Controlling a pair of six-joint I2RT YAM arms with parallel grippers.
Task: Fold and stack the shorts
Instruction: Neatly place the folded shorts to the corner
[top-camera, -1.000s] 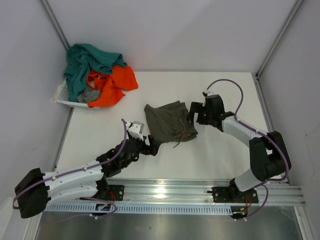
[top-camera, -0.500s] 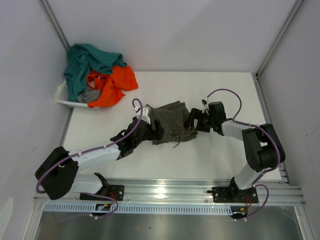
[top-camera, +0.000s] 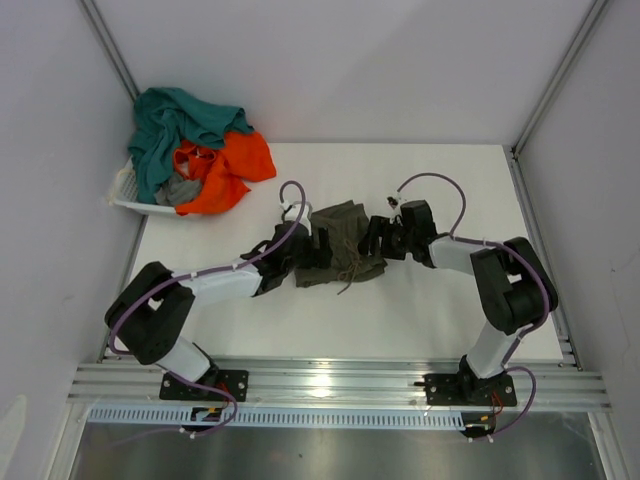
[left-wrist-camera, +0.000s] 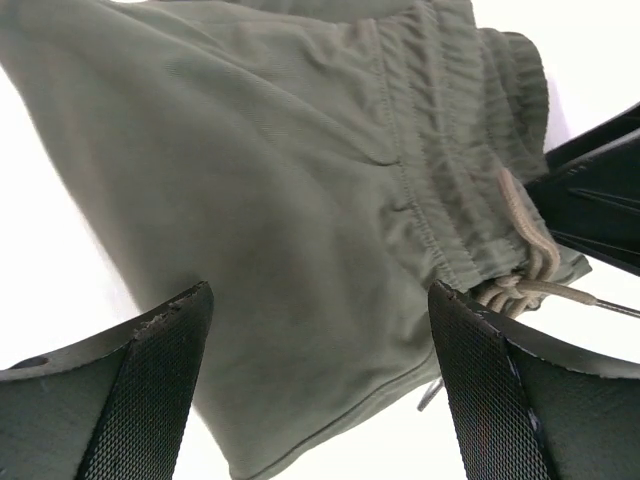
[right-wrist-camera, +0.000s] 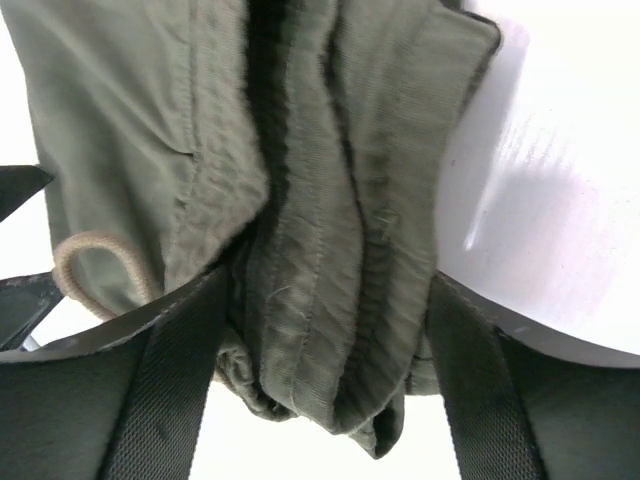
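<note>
The dark olive-green shorts (top-camera: 340, 252) lie folded on the white table, drawstring (top-camera: 352, 268) trailing at the near edge. My left gripper (top-camera: 311, 249) is open at their left side; in the left wrist view its jaws (left-wrist-camera: 320, 385) straddle the near hem of the shorts (left-wrist-camera: 300, 200) without pinching. My right gripper (top-camera: 379, 238) is open at their right side; in the right wrist view (right-wrist-camera: 325, 390) the bunched elastic waistband (right-wrist-camera: 320, 250) fills the space between the fingers. Teal (top-camera: 170, 128), orange (top-camera: 238, 165) and grey (top-camera: 180, 190) shorts are heaped at the back left.
A white plastic basket (top-camera: 122, 192) stands in the back left corner under the heap, with the orange cloth spilling onto the table (top-camera: 450, 320). Grey walls enclose the left, back and right sides. A metal rail (top-camera: 330, 378) runs along the near edge.
Both arms have moved inward to the olive shorts: the left gripper from the near left up to their left edge, the right gripper left onto the waistband. The shorts look slightly more bunched.
</note>
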